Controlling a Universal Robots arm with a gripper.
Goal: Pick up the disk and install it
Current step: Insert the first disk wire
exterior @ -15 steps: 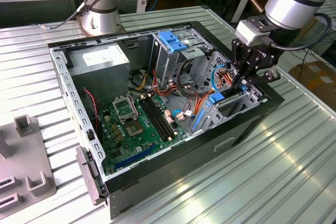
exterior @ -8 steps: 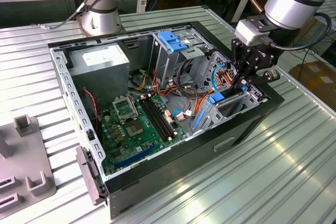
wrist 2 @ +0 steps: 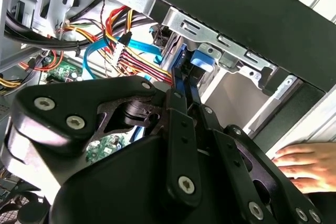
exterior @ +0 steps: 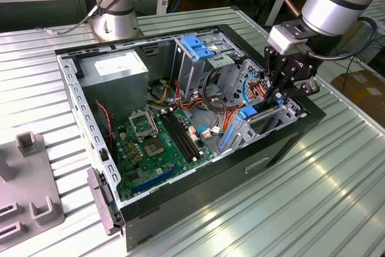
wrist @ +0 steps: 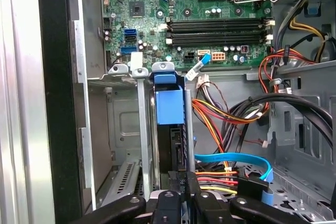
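The disk [exterior: 247, 112] stands on edge in the drive bay at the corner of the open computer case [exterior: 283, 148] on the exterior view's right. In the first wrist view the disk [wrist: 169, 104] shows as a dark slab with a bright blue rail, seated between grey metal bay walls. My gripper [exterior: 272, 94] reaches down into that bay from above. In both wrist views its black fingers close together on the upper edge of the disk [wrist 2: 201, 59]. The gripper [wrist: 181, 183] is shut on it, and most of the drive's body is hidden inside the bay.
Red, yellow and blue cables [wrist: 226, 121] crowd the space beside the bay. The motherboard [exterior: 153, 142], power supply [exterior: 114, 70] and a blue bracket on the grey drive cage [exterior: 198, 46] lie deeper in the case. A person's hand [wrist 2: 305, 164] rests outside the case. A grey fixture [exterior: 27, 191] sits left.
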